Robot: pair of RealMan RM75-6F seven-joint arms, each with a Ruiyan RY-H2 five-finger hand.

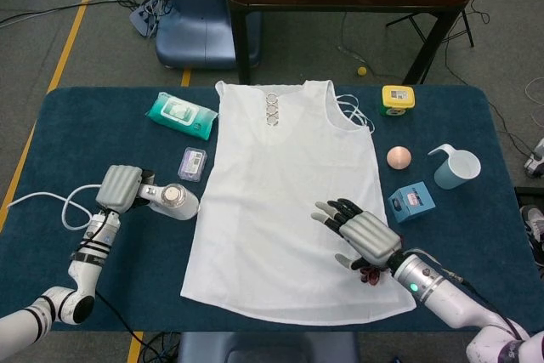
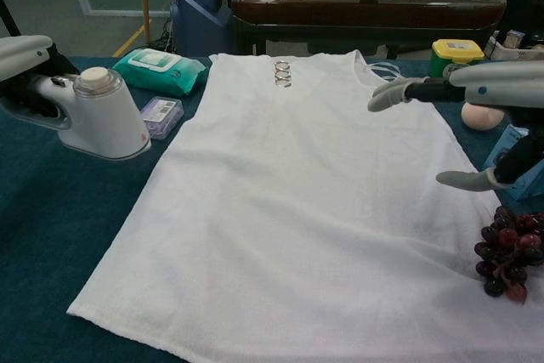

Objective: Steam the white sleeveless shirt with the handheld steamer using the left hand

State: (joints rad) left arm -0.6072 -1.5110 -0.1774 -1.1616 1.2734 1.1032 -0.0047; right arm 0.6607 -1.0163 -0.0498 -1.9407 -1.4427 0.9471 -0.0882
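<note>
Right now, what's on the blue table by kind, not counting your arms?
Shirt: 1
Steamer: 1
Wipes pack: 1
Small clear packet: 1
Yellow-lidded jar: 1
Pinkish ball: 1
Pale blue jug: 1
Blue box: 1
Grape bunch: 1
Total: 9
</note>
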